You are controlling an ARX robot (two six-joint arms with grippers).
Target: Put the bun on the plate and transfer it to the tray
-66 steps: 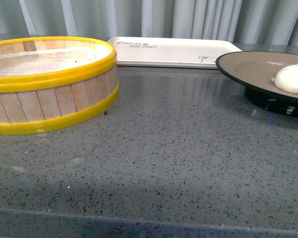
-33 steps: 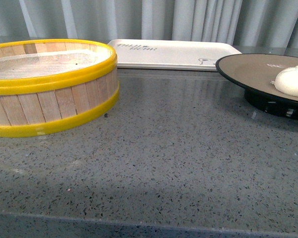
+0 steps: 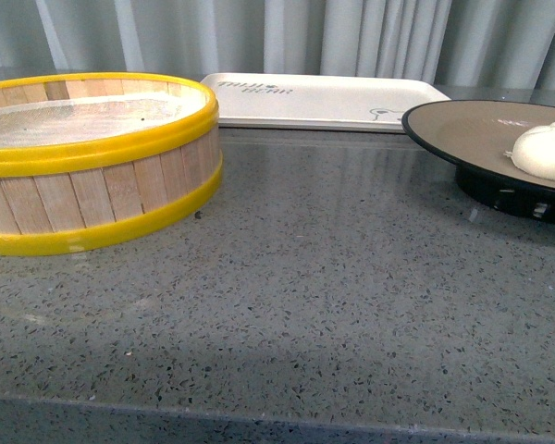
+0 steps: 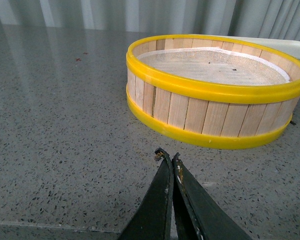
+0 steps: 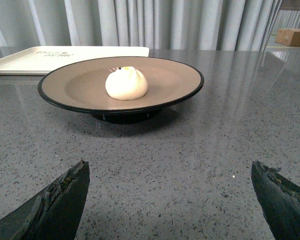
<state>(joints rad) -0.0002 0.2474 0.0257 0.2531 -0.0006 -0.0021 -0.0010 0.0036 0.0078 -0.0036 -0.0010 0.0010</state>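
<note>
The bun (image 5: 126, 83) sat upright near the middle of the plate (image 5: 170, 82), pleated top up, with bare tan surface all around it. The plate stood on its black foot toward the right side of the desk (image 3: 333, 296), well back from the near edge. In the front view its right part ran out of frame.

The tray (image 3: 324, 97) lay flat along the desk's far edge, close behind the plate's left rim. Whether the two touched could not be told. It carried only its dark lettering and a small drawing.

The basket (image 3: 102, 194) stood at the desk's left side, well apart from the plate, with its far rim near the tray's left corner. A pale woven liner showed inside it. A grey curtain (image 3: 351, 37) hung behind the desk.

The right gripper (image 5: 168, 165) hung low over the desk and faced the plate. Its fingers (image 5: 60, 200) were spread wide and held nothing, and only bare desk lay between them and the plate. The left gripper (image 4: 168, 159) pointed at the basket's near wall, a little short of it, its tips pressed together with nothing between them.
</note>
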